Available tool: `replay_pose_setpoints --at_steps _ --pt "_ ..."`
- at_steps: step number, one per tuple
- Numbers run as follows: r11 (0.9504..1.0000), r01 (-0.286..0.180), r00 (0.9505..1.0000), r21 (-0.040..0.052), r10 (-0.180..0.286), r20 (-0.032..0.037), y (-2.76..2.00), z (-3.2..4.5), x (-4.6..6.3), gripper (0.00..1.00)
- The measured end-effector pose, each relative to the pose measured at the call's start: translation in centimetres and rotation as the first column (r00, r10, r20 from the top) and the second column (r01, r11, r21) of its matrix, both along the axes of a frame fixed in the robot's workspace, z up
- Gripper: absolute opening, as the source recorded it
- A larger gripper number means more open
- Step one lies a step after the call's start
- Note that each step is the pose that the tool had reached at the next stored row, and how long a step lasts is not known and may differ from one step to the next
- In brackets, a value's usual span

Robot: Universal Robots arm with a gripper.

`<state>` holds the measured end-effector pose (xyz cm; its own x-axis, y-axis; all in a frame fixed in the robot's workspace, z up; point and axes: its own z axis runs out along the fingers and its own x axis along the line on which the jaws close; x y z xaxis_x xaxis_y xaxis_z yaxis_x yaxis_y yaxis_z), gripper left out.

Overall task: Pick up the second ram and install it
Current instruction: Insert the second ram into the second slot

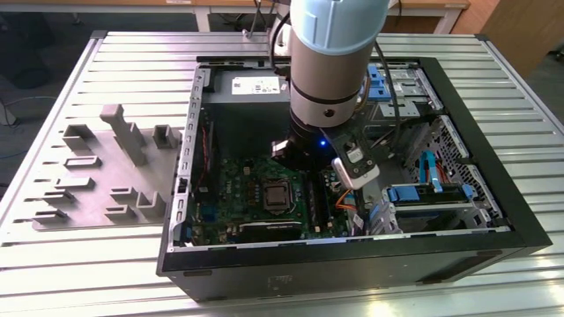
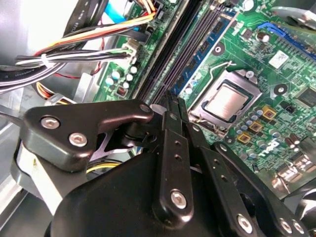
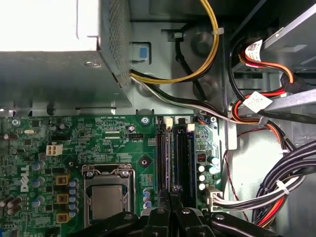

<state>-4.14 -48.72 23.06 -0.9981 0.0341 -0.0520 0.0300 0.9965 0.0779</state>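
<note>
Black gripper [image 2: 174, 101] linkages fill the foreground in both wrist views. The fingers [image 3: 167, 213] are pinched to a narrow gap on the second ram [image 3: 167, 158]. This thin blue stick stands edge-on along the black memory slots [image 3: 183, 158], beside the processor socket [image 3: 106, 202]. Whether the stick is fully seated cannot be told.

In the exterior view, the pale blue and silver arm [image 1: 335, 59] reaches down into an open computer case [image 1: 352, 264], which lies on its side and exposes the green motherboard [image 1: 234, 191]. A grey power supply [image 3: 49, 64] and bundled cables [image 3: 276, 192] border the board.

The case rests on a slatted metal table [image 1: 493, 79]. On the exterior view's left, a grey fixture plate [image 1: 97, 178] with upright blocks lies just beside the case. Beyond the table stand wooden desks [image 1: 440, 8] over a dark floor [image 1: 26, 72].
</note>
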Motion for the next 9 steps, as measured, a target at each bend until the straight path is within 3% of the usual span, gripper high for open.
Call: replay_pose_setpoints --at_steps 9 --pt "0.9999 -0.013 0.9999 0.0006 0.013 0.0000 0.00 -0.10 0.35 0.12"
